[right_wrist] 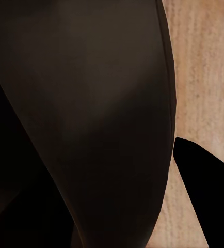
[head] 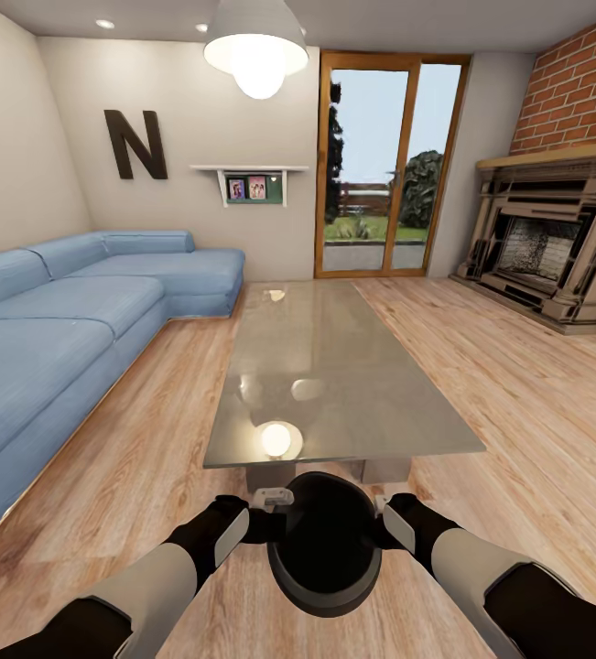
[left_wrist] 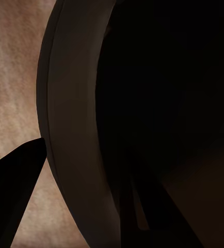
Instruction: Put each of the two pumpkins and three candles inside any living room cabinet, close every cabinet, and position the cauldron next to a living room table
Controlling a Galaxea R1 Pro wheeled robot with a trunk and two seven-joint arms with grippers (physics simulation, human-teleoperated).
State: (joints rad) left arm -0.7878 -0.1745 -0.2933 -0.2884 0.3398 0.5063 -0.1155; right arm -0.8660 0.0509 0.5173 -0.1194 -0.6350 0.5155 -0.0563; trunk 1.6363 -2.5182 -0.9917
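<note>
The black cauldron [head: 325, 542] sits between my two arms, just in front of the near end of the glass-topped table [head: 352, 384]. My left gripper [head: 272, 514] is shut on its left rim, and my right gripper [head: 382, 518] is shut on its right rim. In the left wrist view the greyish rim [left_wrist: 73, 129] runs between one finger [left_wrist: 14, 196] outside and the other inside the dark mouth. The right wrist view has the pot's wall [right_wrist: 107, 103] with one finger [right_wrist: 207, 196] outside it, over the plank floor. I cannot tell whether the pot rests on the floor.
A blue corner sofa [head: 59, 311] lines the left wall. The beige fireplace [head: 545, 247] stands under red brick at the right. A glass door [head: 384, 165] is at the far end, and a pendant lamp [head: 256, 46] hangs over the table.
</note>
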